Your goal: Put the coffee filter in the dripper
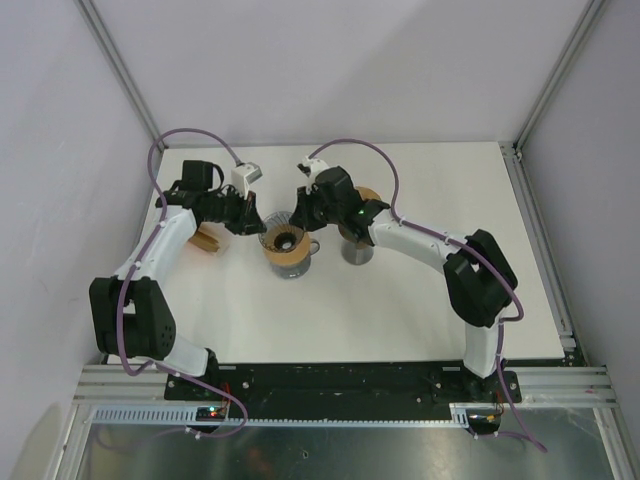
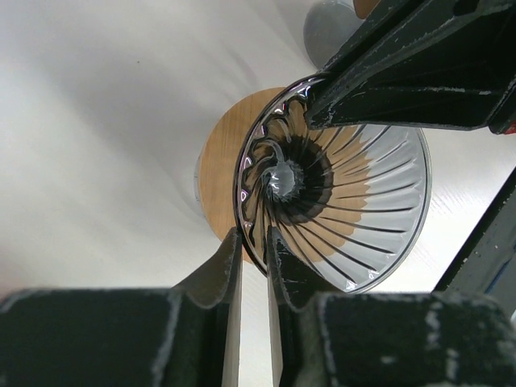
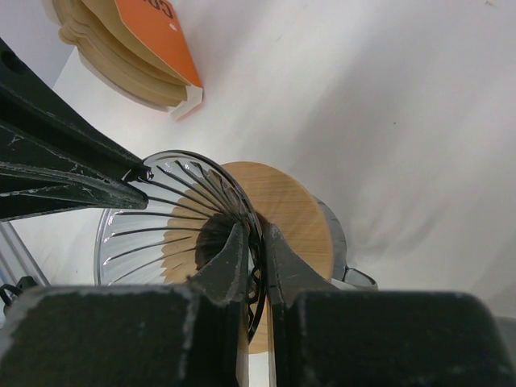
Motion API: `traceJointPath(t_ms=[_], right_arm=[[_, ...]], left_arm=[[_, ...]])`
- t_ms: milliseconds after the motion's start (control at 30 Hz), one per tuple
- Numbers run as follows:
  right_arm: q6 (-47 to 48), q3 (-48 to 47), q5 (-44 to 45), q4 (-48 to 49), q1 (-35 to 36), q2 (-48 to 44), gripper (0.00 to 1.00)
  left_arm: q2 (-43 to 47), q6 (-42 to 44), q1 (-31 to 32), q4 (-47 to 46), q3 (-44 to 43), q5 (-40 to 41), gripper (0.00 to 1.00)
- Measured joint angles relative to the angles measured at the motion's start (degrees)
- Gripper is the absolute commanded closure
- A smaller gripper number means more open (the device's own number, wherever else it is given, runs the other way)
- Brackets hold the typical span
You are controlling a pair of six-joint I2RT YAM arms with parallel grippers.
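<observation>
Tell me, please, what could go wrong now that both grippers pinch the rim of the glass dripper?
1. The left gripper and right gripper pinch the thin rim of the glass dripper from opposite sides. An uneven pull could tilt it off its wooden base or chip the glass.
2. The dripper is empty and the filter stack lies apart, so one gripper must let go, which might jolt it.

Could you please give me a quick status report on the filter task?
Left gripper shut on dripper rim. Right gripper shut on the opposite rim. Dripper empty; filter stack lies apart, ungripped. Nothing else over the dripper.
</observation>
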State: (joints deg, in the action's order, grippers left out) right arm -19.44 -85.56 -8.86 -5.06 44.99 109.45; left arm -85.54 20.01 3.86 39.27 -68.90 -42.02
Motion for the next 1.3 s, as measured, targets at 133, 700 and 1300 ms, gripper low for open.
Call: traceJointPath(t_ms=[133,700,1300], right_arm=[[-0.04,0.07,1.07,0.35,0.37,0.52,1.0],[-0.96,0.22,4.85,0.9,1.46,0.79,1.0],[-0.81,1.33,7.1,0.59,2.58,-0.81,0.81]], left_arm=[[0.0,0.0,0.13,-0.24,-0.11,1.16,1.0],[-0.68,1.51,-0.42,-2.97,1.07,0.55,0.99],[-0.68,1.46,0.37,-0.57,0.59,0.52,0.62]])
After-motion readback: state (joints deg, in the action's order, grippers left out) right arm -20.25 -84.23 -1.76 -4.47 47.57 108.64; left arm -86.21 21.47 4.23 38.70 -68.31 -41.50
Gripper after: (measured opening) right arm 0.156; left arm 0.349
